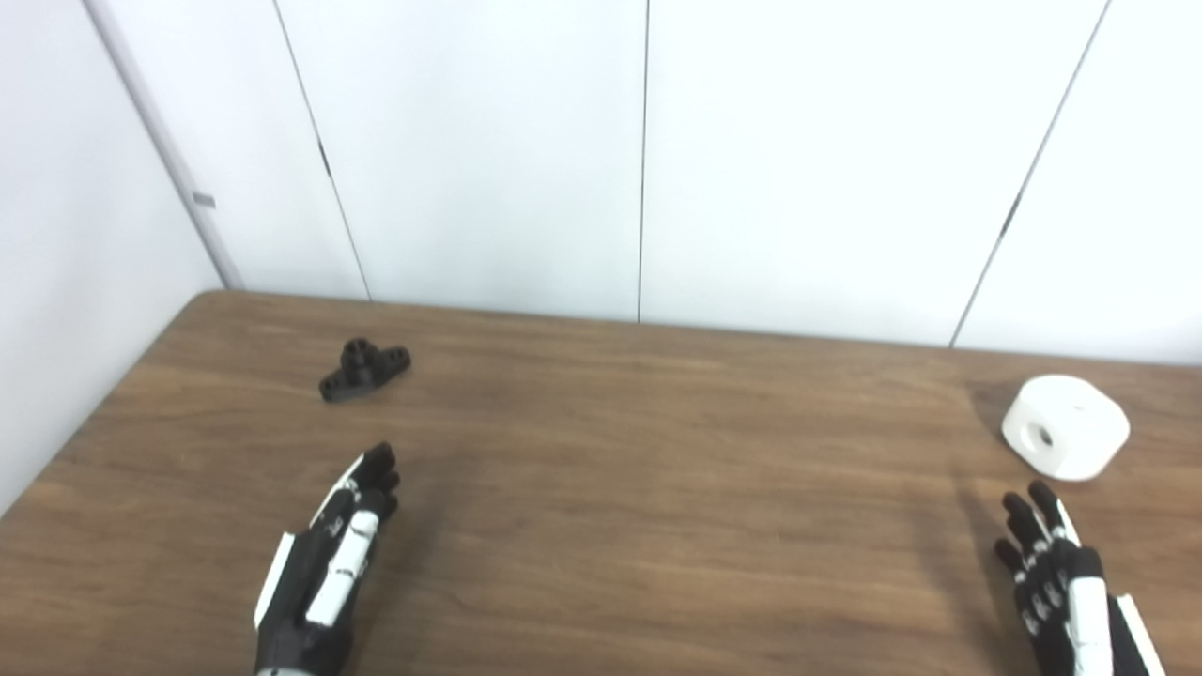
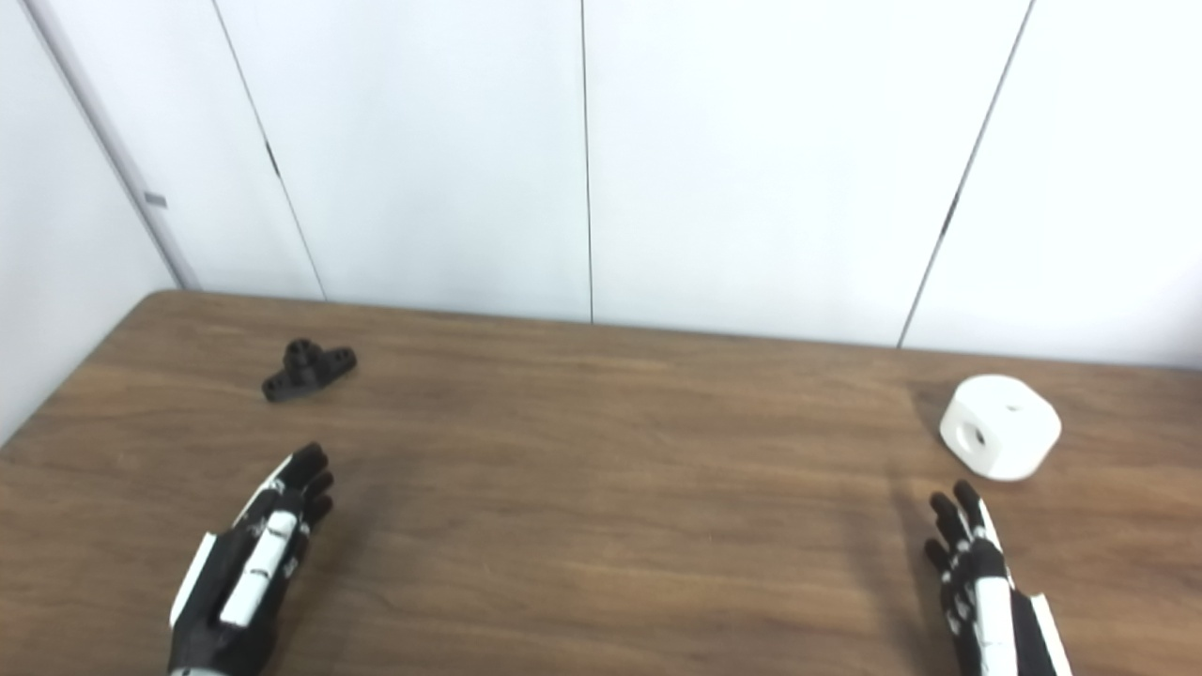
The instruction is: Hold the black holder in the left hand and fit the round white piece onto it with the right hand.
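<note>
Tabletop (image 1: 601, 526): brown wood, backed by white wall panels.
Holder (image 1: 364, 369): laid far left, untouched.
White piece (image 1: 1065, 427): laid far right.
Left hand (image 1: 329, 563): extended flat, fingers straight, nothing held.
Right hand (image 1: 1061, 582): fingers spread, nothing held, near the white piece.

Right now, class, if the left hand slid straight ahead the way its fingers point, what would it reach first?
Probably the black holder. The left hand points up the table slightly rightward, so it might pass just beside it; depth is hard to judge.
</note>
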You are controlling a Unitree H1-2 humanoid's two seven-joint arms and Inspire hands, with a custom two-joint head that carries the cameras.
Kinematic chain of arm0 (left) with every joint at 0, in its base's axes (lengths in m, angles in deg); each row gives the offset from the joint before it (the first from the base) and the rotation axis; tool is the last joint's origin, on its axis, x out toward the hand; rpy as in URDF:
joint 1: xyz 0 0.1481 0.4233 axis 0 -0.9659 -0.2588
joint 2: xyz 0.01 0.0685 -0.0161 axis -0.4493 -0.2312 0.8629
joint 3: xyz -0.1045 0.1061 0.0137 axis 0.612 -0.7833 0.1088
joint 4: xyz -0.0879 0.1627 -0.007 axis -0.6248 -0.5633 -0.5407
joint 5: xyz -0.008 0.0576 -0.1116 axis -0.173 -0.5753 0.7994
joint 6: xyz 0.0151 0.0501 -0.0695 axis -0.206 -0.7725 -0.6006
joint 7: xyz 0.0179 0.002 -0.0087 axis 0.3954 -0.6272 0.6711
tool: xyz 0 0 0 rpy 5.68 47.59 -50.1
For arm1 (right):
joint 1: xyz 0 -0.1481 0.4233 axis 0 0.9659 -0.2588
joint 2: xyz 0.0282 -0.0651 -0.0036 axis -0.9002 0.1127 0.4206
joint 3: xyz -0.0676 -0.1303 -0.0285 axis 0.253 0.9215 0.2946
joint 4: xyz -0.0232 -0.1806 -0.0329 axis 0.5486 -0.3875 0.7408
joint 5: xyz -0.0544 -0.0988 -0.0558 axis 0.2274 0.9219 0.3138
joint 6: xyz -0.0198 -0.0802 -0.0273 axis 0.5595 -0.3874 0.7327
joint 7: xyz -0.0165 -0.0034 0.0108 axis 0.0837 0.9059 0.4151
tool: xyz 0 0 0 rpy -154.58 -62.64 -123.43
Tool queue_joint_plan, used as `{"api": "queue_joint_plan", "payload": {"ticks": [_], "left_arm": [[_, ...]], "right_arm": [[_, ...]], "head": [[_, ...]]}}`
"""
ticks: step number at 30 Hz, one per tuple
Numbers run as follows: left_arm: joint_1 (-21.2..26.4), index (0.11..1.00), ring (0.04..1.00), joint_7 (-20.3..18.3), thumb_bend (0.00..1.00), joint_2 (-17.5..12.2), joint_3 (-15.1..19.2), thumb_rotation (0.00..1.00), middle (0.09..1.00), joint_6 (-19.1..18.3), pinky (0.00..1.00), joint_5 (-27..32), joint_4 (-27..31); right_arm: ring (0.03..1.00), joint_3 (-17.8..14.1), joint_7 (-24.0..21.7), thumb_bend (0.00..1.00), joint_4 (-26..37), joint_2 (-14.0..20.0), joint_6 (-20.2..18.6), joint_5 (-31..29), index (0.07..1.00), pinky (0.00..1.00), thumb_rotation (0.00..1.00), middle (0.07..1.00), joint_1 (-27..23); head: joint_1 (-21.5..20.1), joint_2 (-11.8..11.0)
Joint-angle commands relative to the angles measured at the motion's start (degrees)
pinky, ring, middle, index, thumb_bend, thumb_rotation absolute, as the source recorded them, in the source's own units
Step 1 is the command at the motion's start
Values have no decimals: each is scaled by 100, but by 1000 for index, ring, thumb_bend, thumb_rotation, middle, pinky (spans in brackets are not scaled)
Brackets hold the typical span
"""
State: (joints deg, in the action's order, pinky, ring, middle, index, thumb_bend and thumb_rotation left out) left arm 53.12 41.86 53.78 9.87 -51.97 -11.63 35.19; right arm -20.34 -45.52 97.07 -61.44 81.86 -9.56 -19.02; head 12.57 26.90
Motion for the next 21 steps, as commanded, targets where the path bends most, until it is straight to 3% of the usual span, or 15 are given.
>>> {"api": "queue_joint_plan", "payload": {"ticks": [1,15,21], "left_arm": [[45,905,942,14,441,77,-52,609,936,203,955,2,-168],[33,913,954,0,349,194,-191,600,946,383,976,-86,-256],[20,917,952,33,399,230,-238,599,939,427,970,-208,-231]], "right_arm": [[996,-42,-36,571,-234,49,35,-54,996,1000,1000,967,36],[1000,-87,-105,574,-336,162,154,-167,1000,1000,1000,984,24],[994,-169,11,602,-263,83,36,-200,1000,1000,969,952,48]], "head": [[11,-5],[450,-142],[608,-135]]}}
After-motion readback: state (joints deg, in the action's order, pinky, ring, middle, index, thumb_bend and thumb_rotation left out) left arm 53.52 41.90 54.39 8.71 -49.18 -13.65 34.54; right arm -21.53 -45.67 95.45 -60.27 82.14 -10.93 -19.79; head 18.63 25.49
